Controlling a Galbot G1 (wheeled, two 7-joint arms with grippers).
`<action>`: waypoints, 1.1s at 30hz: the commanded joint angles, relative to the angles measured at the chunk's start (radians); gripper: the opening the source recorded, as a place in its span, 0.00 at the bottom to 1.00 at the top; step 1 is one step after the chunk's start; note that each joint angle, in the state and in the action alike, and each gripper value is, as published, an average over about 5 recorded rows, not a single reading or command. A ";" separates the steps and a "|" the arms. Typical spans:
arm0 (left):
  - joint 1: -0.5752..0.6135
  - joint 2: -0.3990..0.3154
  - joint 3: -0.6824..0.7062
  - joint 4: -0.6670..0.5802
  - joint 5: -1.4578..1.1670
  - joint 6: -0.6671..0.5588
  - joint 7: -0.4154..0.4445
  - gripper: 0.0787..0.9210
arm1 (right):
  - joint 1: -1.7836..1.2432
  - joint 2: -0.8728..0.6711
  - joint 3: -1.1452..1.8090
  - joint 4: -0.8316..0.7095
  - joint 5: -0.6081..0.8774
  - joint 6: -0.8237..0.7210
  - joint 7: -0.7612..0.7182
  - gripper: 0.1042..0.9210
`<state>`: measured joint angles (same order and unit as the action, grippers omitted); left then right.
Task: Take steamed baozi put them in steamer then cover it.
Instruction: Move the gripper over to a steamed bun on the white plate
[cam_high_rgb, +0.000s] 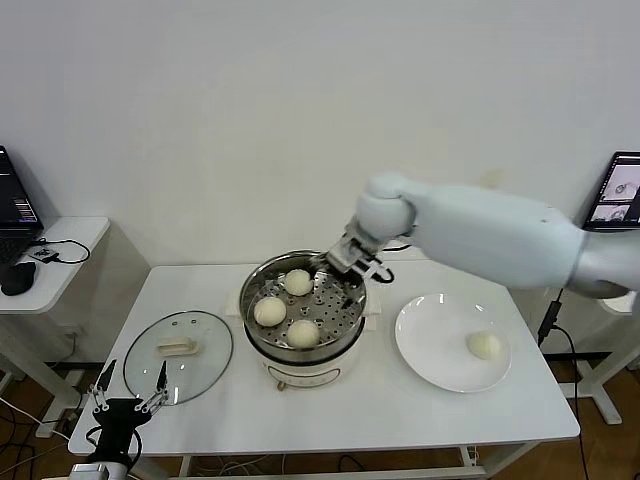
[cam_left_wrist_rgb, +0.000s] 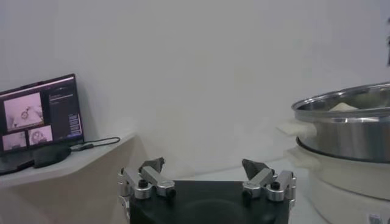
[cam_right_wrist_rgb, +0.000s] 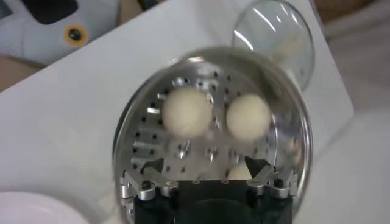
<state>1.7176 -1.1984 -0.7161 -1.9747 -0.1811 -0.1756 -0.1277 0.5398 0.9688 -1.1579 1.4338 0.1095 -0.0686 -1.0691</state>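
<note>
**Over the steamer: three baozi on the tray, one on the plate**

Above the far rim of the steamer (cam_high_rgb: 303, 318) hangs the right pincer (cam_high_rgb: 345, 262), fingers spread and holding nothing. Three steamed baozi (cam_high_rgb: 270, 311) lie on the perforated tray, just below and nearer than the pincer. A fourth baozi (cam_high_rgb: 485, 345) sits on the white plate (cam_high_rgb: 430, 350), right of the steamer. The cover (cam_high_rgb: 178, 356) lies flat left of the steamer. In front of the cover, at the table (cam_high_rgb: 340, 410) edge, waits the left pincer (cam_high_rgb: 128, 398), spread apart and empty.

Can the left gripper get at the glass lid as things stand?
Probably yes. The left gripper hangs open at the table's front left edge, right beside the lid, which lies flat with its handle up and nothing on it.
</note>
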 joint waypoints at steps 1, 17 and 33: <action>-0.007 0.010 0.014 0.006 0.001 0.002 0.001 0.88 | -0.050 -0.328 0.071 0.017 -0.020 -0.178 -0.013 0.88; -0.006 0.011 0.025 0.002 0.009 0.013 0.003 0.88 | -0.490 -0.448 0.347 -0.062 -0.226 -0.172 -0.008 0.88; 0.005 0.002 0.012 0.000 0.014 0.013 0.002 0.88 | -0.665 -0.330 0.493 -0.220 -0.357 -0.158 0.012 0.88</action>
<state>1.7220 -1.1973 -0.7018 -1.9759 -0.1682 -0.1632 -0.1256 0.0049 0.6070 -0.7715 1.2989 -0.1664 -0.2231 -1.0635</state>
